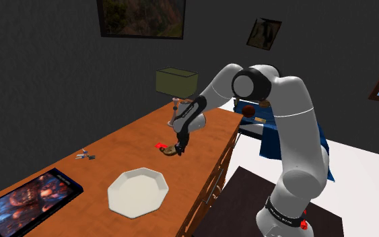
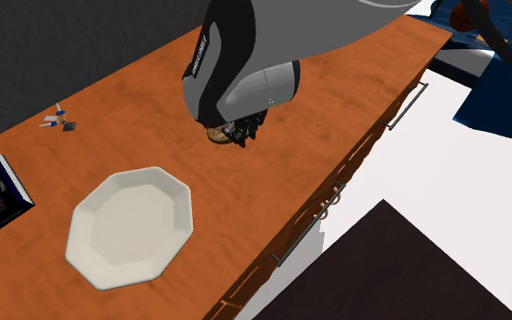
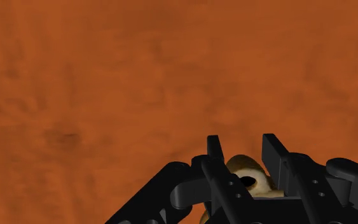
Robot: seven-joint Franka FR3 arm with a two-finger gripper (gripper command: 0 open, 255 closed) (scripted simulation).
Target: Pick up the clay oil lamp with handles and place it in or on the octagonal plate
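- I am clenching my black pincer [image 3: 243,151] on the small tan-brown oil lamp [image 3: 248,175]. In the wrist view my two fingers [image 3: 274,156] are pressing against its sides, and a dark opening is showing in its top.
- My white arm [image 1: 285,114] is reaching from the shoulder view's lower right up and over to the left, then bending down so the pincer is pointing at an orange-brown wooden desk [image 1: 114,148].
- The lamp is sitting at my fingertips, very low over the middle of the desk. I cannot tell whether its base is touching the wood.
- A small red thing [image 1: 159,145] is lying on the desk just beside the lamp, on the shoulder view's left of it.
- The white octagonal plate [image 1: 137,192] is lying flat on the desk, bare, nearer the camera than the lamp and apart from it.
- A flat dark book [image 1: 26,202] with a reddish picture cover is lying past the plate, at the shoulder view's lower left corner.
- Some small grey-blue bits [image 1: 85,156] are lying near the desk's far edge, between the book and the lamp.
- An olive-green boxy shape [image 1: 176,81] is standing at the far end of the desk, behind my forearm.
- Metal drawer handles [image 2: 408,105] are running along the desk's front in the second exterior view.
- Two framed pictures [image 1: 141,17] are hanging on the dark wall behind.
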